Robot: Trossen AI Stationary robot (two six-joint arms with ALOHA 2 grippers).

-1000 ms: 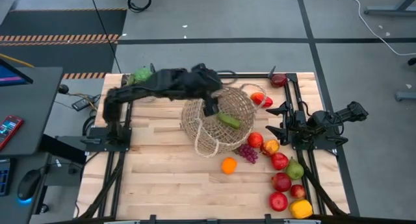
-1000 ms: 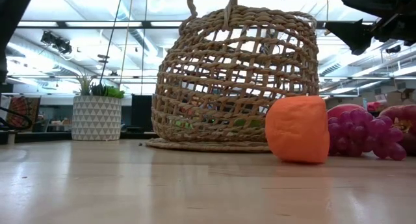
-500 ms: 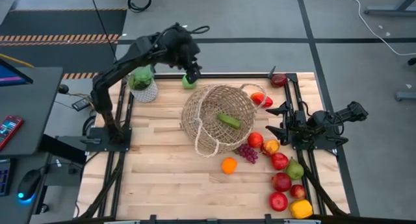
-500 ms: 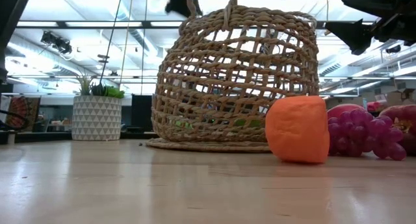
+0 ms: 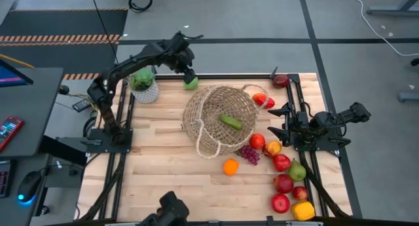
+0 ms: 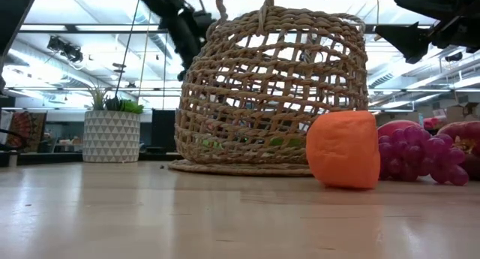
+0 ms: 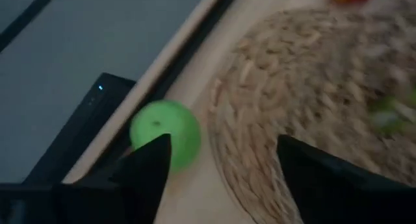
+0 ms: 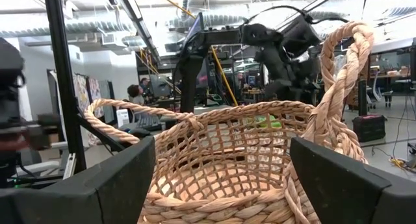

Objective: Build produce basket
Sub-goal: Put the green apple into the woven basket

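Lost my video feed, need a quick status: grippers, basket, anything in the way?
Left gripper open above green apple, far table edge. Right gripper open, parked beside basket. Cucumber inside. Nothing blocking.

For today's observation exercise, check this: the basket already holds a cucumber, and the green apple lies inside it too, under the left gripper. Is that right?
Not quite. The cucumber does lie in the basket, but the green apple sits on the table just outside the rim, at the far edge, under the left gripper. The high view shows it.

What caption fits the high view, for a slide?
Left gripper open above the round green apple beside the woven tan wicker basket holding a green cucumber; right gripper waits.
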